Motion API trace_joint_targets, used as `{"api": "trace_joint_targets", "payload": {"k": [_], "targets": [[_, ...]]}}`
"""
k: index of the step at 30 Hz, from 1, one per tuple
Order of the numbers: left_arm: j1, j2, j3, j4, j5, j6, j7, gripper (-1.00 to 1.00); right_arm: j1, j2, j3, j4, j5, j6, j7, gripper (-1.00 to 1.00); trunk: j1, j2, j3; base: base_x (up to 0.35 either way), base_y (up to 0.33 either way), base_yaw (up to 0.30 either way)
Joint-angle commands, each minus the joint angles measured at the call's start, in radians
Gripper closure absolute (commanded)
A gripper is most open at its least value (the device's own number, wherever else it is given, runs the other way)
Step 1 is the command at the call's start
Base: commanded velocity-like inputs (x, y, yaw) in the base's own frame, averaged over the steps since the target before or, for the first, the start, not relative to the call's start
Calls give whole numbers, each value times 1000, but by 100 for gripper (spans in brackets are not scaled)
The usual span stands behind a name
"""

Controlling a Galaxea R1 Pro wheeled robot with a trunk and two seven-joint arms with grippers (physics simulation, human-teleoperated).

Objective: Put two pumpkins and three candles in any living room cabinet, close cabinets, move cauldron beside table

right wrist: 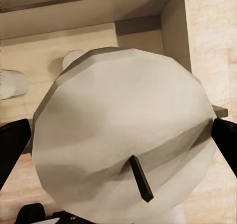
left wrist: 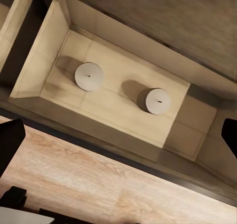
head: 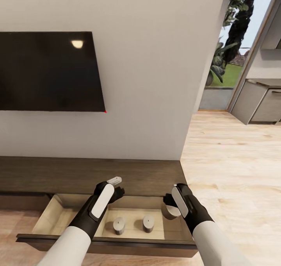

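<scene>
The low dark-brown cabinet (head: 78,172) runs along the wall with two drawers (head: 47,219) pulled out side by side, their insides pale wood. Two grey-beige candles (head: 119,225) (head: 148,223) stand upright on the right drawer's floor, seen from above in the left wrist view (left wrist: 89,76) (left wrist: 158,101). My right gripper (head: 169,206) is shut on a third candle (right wrist: 123,135), held over the drawer's right end. My left gripper (head: 117,186) hovers open above the drawer's middle, nothing between its fingers (left wrist: 10,140). The pumpkins, the cauldron and the table are out of view.
A black TV (head: 47,70) hangs on the white wall above the cabinet. Light wood floor (head: 234,172) stretches to the right toward a glass door with plants (head: 230,43) and grey kitchen cabinets (head: 261,102).
</scene>
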Motion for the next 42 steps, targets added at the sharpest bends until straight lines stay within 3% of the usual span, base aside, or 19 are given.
{"api": "trace_joint_targets", "payload": {"k": [1,27,32,42], "targets": [[-1,0,-2,-1,9,0,10,-100,-1,1,3,-1,-10,1,-10,100,4,-8,-4,0,0,0],[-1,0,-4,-1,8,1,9,-100,0,5,8,-1,1,0,-9,100,104,-190,-86,0,0,0],[-1,-14,-5,-1,8,1,9,-100,0,4,8,-1,0,-18,-9,100,123,-225,-101,0,0,0],[-1,-17,-6,-1,8,0,9,-100,0,3,10,-1,1,-28,-8,100,161,-295,-133,0,0,0]]}}
